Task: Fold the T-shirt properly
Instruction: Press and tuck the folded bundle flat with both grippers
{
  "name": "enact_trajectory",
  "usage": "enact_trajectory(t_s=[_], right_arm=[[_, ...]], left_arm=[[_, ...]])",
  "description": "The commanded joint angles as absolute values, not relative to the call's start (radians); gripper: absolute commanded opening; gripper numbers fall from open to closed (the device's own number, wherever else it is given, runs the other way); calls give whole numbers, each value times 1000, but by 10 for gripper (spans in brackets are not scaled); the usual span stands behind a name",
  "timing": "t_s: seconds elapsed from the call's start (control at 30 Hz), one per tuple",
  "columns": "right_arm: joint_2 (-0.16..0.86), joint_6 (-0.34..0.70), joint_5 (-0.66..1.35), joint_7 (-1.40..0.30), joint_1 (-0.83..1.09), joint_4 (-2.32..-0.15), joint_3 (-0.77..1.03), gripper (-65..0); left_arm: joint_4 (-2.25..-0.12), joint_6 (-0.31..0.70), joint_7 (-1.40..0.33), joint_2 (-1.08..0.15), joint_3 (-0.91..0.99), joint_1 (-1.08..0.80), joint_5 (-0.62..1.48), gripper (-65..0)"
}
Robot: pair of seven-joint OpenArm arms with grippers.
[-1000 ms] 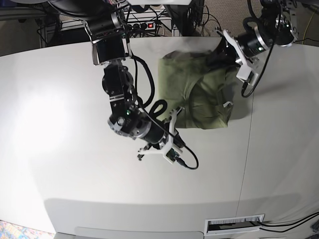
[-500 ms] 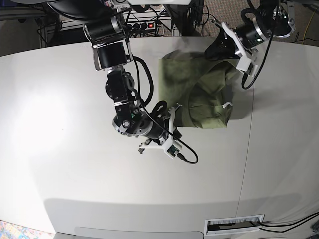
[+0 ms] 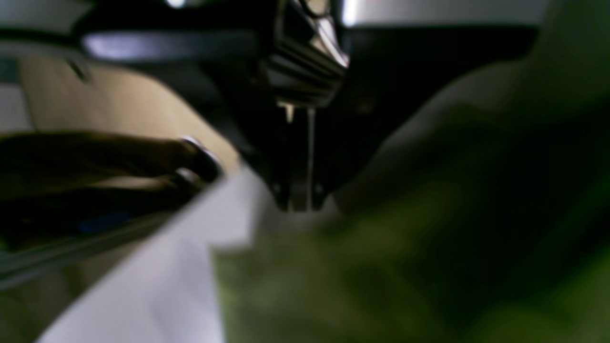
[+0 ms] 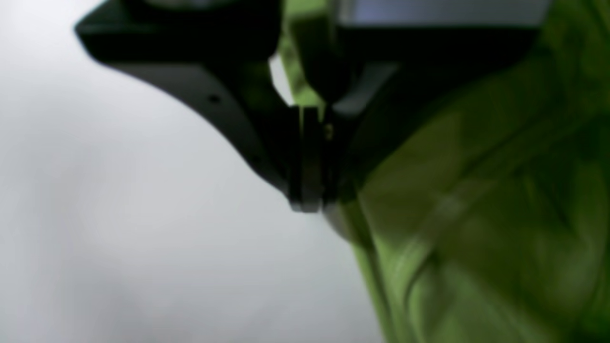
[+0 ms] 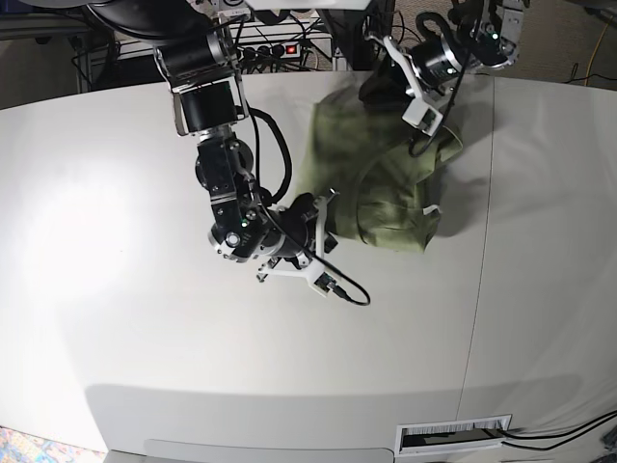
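Base view showed the T-shirt lying on the white desk, bunched and partly doubled over. The left hand had swung from the shirt's outer edge up to its far corner, and the right hand had pulled in from just off the near edge to the shirt's near corner on the opposite side. With that, the cloth had shifted and rumpled toward the middle, its far edge no longer flat, which suggested a fold being dragged across, not a finished one.

In the right wrist view the right hand was closed tight with the edge of the green T-shirt running behind its jaws, and no grip on the fabric could be seen. In the left wrist view the left hand was also closed, above blurred green cloth; whether it pinched the cloth could not be told.
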State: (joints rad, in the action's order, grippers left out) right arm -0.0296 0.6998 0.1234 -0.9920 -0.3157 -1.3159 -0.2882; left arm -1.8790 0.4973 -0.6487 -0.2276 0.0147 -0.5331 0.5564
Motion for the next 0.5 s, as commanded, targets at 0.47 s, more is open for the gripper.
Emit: enact_trajectory(t_s=[0.47], right_arm=[[117,698,412,-1235,-243,-1571,-287,-650]], left_arm=[[-1586,490,-585,-271,30,-221,414,-650]])
